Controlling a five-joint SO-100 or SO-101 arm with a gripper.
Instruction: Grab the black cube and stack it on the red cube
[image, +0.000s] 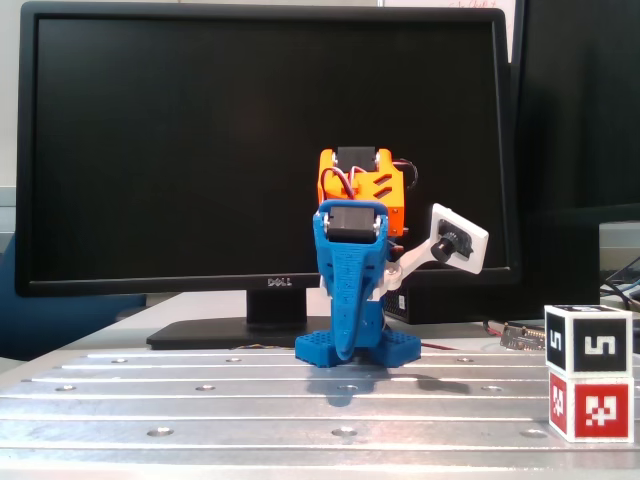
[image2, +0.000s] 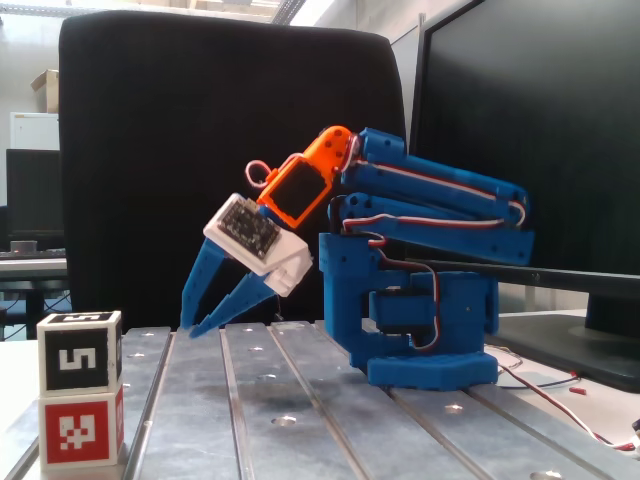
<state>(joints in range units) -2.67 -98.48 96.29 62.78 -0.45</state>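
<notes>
Black cube (image2: 80, 352) sits stacked squarely on the red cube (image2: 81, 430) at the metal table's (image2: 300, 420) left edge. At two o'clock from the stack, well apart, the blue gripper (image2: 196, 326) hangs empty, fingers closed, tips near the tabletop.

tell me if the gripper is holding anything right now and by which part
Nothing is held. The gripper is closed and empty, tips near the table, while the black cube sits on the red cube, apart from it.
</notes>
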